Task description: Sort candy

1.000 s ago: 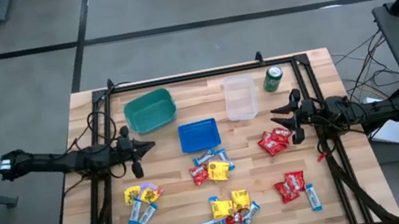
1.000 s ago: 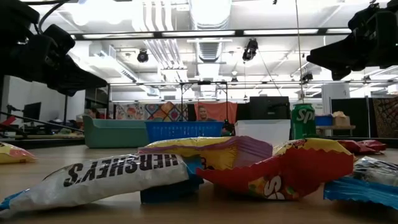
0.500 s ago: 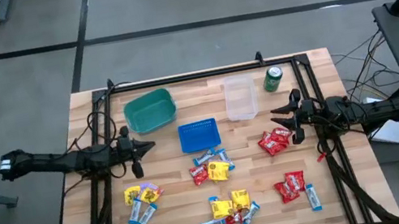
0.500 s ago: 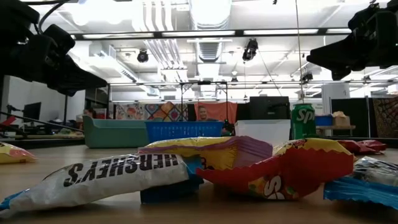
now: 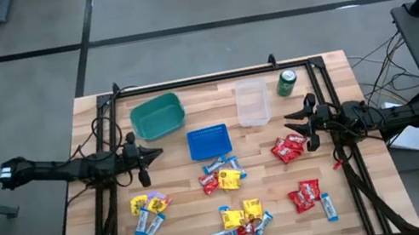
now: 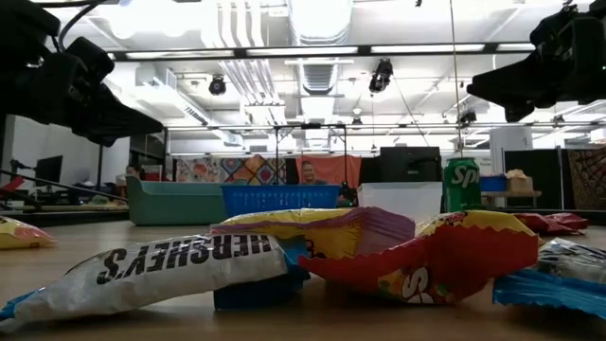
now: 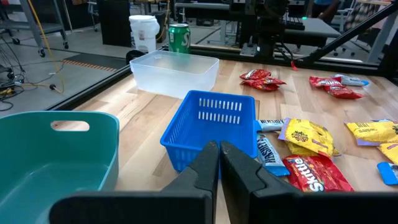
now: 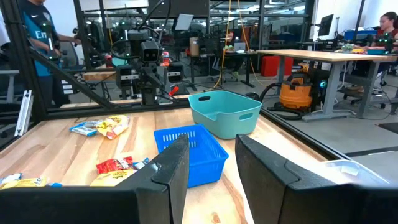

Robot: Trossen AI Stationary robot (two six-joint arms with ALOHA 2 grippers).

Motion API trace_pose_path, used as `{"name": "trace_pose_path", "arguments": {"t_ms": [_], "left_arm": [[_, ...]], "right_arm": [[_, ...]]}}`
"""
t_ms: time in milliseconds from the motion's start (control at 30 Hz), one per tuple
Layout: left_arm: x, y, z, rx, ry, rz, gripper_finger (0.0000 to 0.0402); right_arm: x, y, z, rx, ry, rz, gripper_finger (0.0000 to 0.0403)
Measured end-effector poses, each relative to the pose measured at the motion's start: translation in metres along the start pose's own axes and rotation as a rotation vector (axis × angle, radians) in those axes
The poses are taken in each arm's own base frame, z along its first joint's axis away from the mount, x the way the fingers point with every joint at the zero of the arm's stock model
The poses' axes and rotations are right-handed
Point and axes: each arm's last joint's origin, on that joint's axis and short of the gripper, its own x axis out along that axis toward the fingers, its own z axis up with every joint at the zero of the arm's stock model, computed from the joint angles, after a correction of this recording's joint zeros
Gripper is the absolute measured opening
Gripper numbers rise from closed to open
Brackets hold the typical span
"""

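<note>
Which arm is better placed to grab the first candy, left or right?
Probably the right. Its tool is open and sits right beside the red candies at the table's right side. The left tool is shut, near the teal bin, farther from any candy.

The worktop is pale wood with a visible grain and a smooth, faintly satin finish, edged by a matt black metal frame. At upper centre of the high view, the teal tub is smooth opaque plastic, the blue basket is slotted plastic, the clear container is frosted translucent plastic and the green can looks like glossy metal. The candy lower down wears shiny, crinkled foil-like wrappers, and each claw, left and right, looks like matt dark plastic.
</note>
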Motion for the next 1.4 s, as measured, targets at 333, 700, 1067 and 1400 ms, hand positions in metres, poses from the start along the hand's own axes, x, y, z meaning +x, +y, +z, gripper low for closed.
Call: {"name": "trace_pose_path", "arguments": {"t_ms": [333, 700, 1067, 1400], "left_arm": [[0.000, 0.000, 0.000, 0.000, 0.000, -0.001, 0.0000], [-0.019, -0.018, 0.048, -0.067, -0.466, -0.712, 0.0000], [-0.023, -0.015, 0.059, -0.053, -0.616, -0.595, 0.0000], [-0.022, -0.007, 0.065, -0.466, -0.626, -0.442, 0.0000]], "right_arm": [[0.000, 0.000, 0.000, -0.020, -0.002, 0.000, 0.0123], [0.000, 0.000, 0.005, -0.012, -0.052, -0.007, 0.0123], [0.000, -0.003, 0.009, 0.477, -0.102, -0.066, 0.0123], [-0.002, -0.006, 0.016, 0.453, -0.144, -0.146, 0.0123]]}}
